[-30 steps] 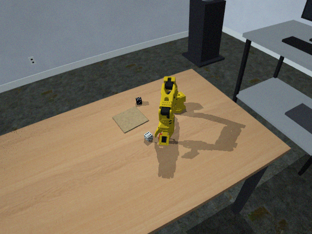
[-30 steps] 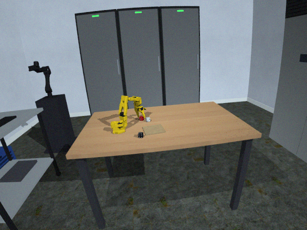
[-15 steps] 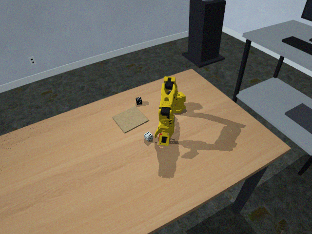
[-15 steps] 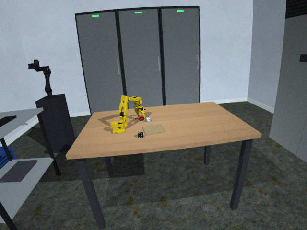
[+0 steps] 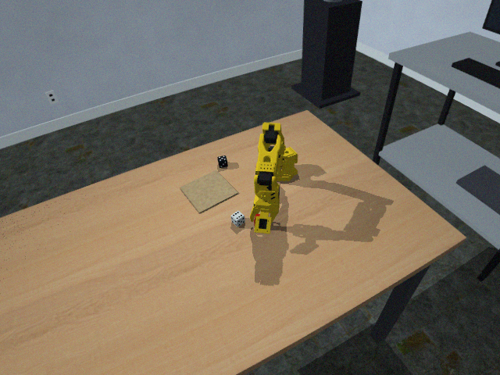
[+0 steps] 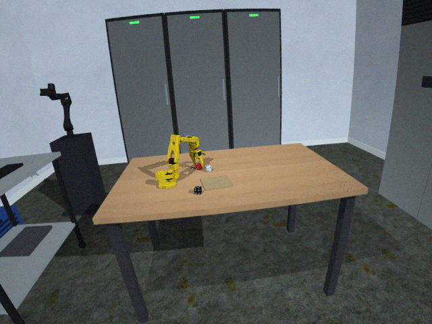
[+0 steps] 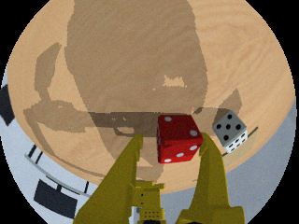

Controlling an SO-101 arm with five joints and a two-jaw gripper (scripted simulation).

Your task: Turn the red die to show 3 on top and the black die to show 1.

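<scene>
Lab: grey cabinets (image 6: 195,79), wooden table (image 6: 279,174).

Count of items on the table (image 5: 121,282):

Dice: three. One red die (image 7: 178,140), one white die (image 5: 237,218), one black die (image 5: 222,161). All three sit near the arm, none at an edge.

Mats: one, a tan mat (image 5: 208,190), between the black and white dice.

Robot arms: one yellow arm (image 5: 267,169), based near the far edge, carrying one gripper (image 7: 171,157).
</scene>
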